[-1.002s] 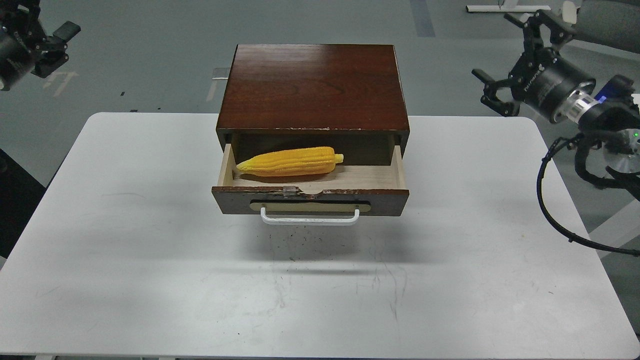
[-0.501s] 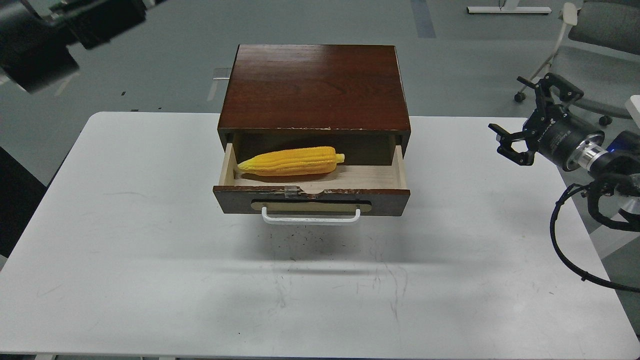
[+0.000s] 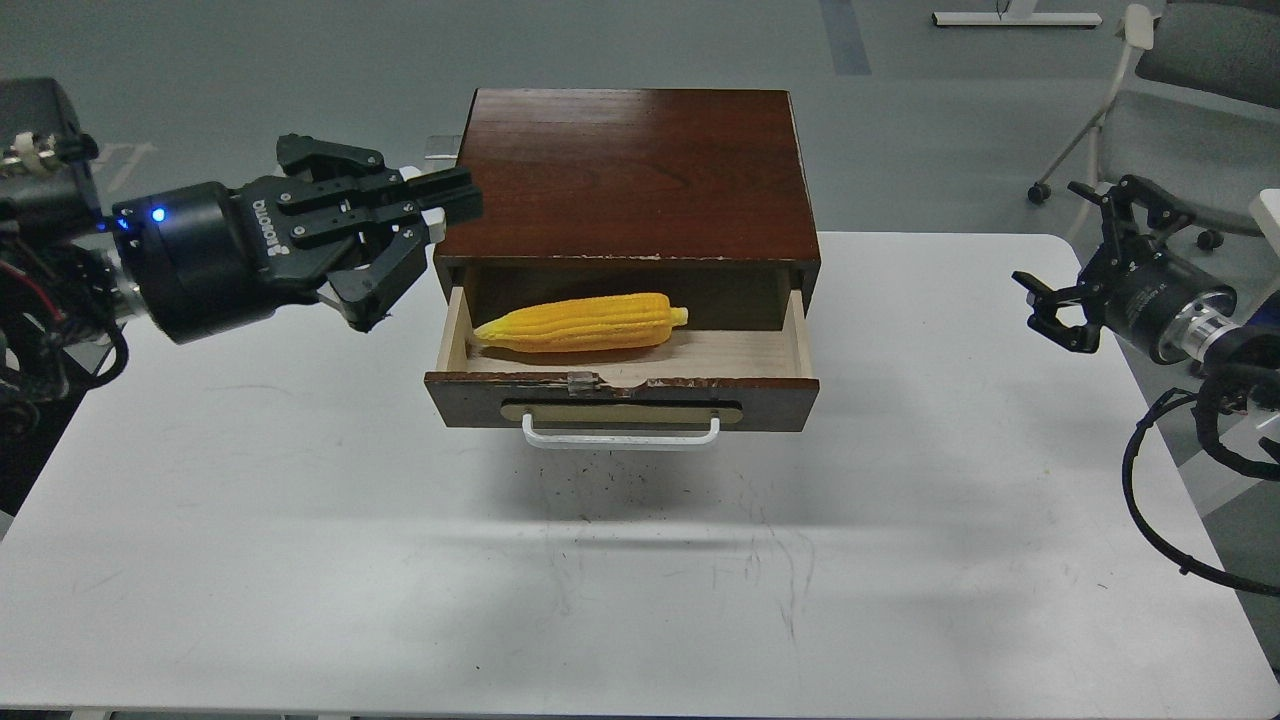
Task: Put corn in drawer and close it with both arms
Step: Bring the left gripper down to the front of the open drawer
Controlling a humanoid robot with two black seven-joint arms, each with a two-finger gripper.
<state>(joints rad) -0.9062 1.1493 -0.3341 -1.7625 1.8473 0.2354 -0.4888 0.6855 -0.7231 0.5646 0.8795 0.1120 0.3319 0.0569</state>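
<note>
table [image 3: 250, 520]: i see a white tabletop, scuffed with dark marks in front of the cabinet; everything else sits on it or hangs over it.
cabinet [image 3: 628, 170]: dark red-brown wooden box at the back middle of the table, its top front edge chipped pale.
drawer [image 3: 620, 402]: pulled out toward me, dark brown front with a chipped top edge, pale wood inside, a white bar handle [image 3: 620, 437] on a tan plate.
left arm [image 3: 60, 260]: comes in from my left edge, thick black body with a blue light, cables behind it.
left gripper [image 3: 400, 235]: fingers closed together, holding nothing; it hangs just beside the cabinet's upper left corner, above the table. the upper finger tip overlaps the cabinet's corner in my view, but i cannot tell whether it touches. the lower finger stays clear of the drawer's left wall.
right arm [image 3: 1215, 345]: enters from my right edge, silver wrist ring, black cable looping below.
right gripper [image 3: 1085, 270]: fingers splayed wide, empty, at the table's right edge and well apart from the drawer.
corn [image 3: 582, 322]: yellow cob lying on its side inside the open drawer, toward the left and back, tapered tip pointing left near the left wall, stub end pointing right. neither gripper touches it.
</note>
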